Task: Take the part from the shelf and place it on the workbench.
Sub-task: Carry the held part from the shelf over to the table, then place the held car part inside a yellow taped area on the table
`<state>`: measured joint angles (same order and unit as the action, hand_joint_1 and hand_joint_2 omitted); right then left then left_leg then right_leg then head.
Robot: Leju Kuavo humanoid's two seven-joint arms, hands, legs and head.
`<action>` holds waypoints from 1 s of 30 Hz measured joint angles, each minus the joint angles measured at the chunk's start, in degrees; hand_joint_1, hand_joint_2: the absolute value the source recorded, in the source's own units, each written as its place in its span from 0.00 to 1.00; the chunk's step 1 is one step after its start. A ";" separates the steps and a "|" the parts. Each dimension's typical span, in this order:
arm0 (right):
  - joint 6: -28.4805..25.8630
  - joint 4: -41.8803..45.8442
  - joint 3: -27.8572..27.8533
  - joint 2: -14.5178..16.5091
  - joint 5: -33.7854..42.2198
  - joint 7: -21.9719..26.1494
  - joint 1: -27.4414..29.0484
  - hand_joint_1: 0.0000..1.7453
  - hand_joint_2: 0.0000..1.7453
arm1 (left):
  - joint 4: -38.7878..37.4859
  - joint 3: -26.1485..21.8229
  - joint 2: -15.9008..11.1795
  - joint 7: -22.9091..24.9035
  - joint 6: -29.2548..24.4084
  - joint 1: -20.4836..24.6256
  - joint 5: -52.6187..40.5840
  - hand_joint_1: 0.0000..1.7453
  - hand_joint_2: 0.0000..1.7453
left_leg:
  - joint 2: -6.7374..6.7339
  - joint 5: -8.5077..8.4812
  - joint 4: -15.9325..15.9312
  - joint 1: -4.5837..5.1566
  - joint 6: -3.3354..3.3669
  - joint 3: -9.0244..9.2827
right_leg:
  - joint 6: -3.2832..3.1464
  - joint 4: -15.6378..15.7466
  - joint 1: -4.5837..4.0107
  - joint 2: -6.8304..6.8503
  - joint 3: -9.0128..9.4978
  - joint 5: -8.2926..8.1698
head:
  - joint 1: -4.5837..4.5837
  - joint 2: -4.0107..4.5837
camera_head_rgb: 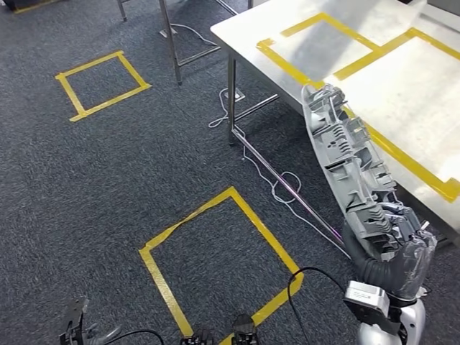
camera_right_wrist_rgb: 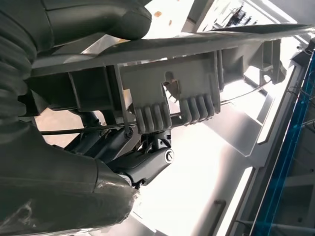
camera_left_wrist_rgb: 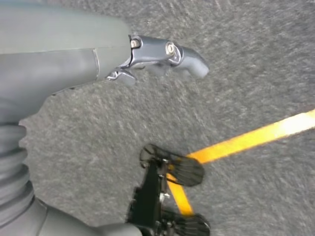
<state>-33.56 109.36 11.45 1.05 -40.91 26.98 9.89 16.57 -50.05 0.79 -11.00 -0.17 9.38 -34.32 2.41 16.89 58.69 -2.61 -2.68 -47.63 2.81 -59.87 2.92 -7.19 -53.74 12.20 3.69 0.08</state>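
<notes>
Left hand (camera_left_wrist_rgb: 163,54) hangs over the carpet holding nothing, fingers loosely extended; right hand (camera_head_rgb: 404,255) grips the near end of the long grey ribbed plastic part (camera_head_rgb: 347,154), far tip just over the workbench (camera_head_rgb: 412,108) edge — judgement: advance, lower flat inside the yellow tape outline (camera_head_rgb: 374,54).

Matt grey plastic part (camera_head_rgb: 347,154), ribbed.

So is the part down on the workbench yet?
Not yet: the right hand holds the grey part slanted, its far end above the workbench edge.
</notes>
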 joint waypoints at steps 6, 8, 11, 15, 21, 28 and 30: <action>-0.08 0.09 0.36 -0.17 -1.42 -0.08 -0.94 1.00 1.00 | 0.10 0.01 0.18 0.08 0.05 -0.73 -0.14 0.00 1.00 | -3.30 -2.32 -1.69 -0.43 0.26 0.13 | -0.30 -13.85 -1.64 5.74 -0.80 9.65 | -0.76 0.01; -0.46 0.16 0.36 -0.21 -2.78 -0.09 -1.26 1.00 1.00 | 0.10 0.03 0.58 0.16 0.02 -0.80 -0.26 0.00 1.00 | -3.95 -3.09 -2.29 -0.93 -0.26 0.18 | -0.57 -7.03 -2.10 6.41 6.75 10.77 | -0.86 0.01; -0.71 0.27 0.79 -0.26 -3.88 -0.66 -2.02 1.00 1.00 | 0.13 0.06 1.22 0.38 -0.02 -0.94 -0.34 0.00 1.00 | -4.82 -4.97 -3.79 -1.84 -1.56 0.58 | -1.23 0.42 -3.41 7.40 13.75 12.48 | -1.03 0.00; -0.70 0.12 1.20 -0.34 -3.80 -1.82 -1.92 1.00 1.00 | 0.13 0.07 1.56 0.39 -0.05 -1.48 -0.28 0.00 1.00 | -4.32 -6.38 -6.10 -1.80 -2.71 0.65 | -2.36 4.19 -3.41 6.66 14.64 8.85 | -1.43 0.00; -0.40 -0.74 1.54 -0.48 -3.12 -2.46 -1.99 1.00 1.00 | 0.15 0.04 1.23 0.29 -0.07 -2.29 -0.26 0.00 1.00 | -3.00 1.48 8.82 -1.24 -3.34 -4.56 | -2.12 5.66 -2.21 6.39 14.27 6.60 | -1.26 0.01; 0.32 -1.29 1.66 -0.63 -2.57 -2.73 -1.95 1.00 1.00 | 0.02 -0.10 1.60 0.31 -0.05 -1.96 -0.26 0.00 1.00 | -1.65 1.18 0.14 -3.56 -2.80 0.95 | 2.24 0.83 -0.25 4.04 11.55 11.51 | -0.98 0.01; 0.55 -1.91 1.83 -0.70 -2.29 -2.72 -2.00 1.00 1.00 | 0.13 -0.27 0.80 0.37 -0.12 -3.24 -0.22 0.00 1.00 | -1.35 0.47 0.21 -4.04 -1.78 -1.24 | 2.33 -1.28 0.25 4.57 11.80 14.04 | -1.79 -0.01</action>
<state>-33.01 107.45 13.27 0.35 -43.20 24.26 7.89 16.70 -50.32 1.58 -10.63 -0.29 6.14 -34.54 1.07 17.36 58.90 -6.65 -4.46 -48.88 5.14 -61.15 3.17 -2.63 -41.94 26.24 1.89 0.07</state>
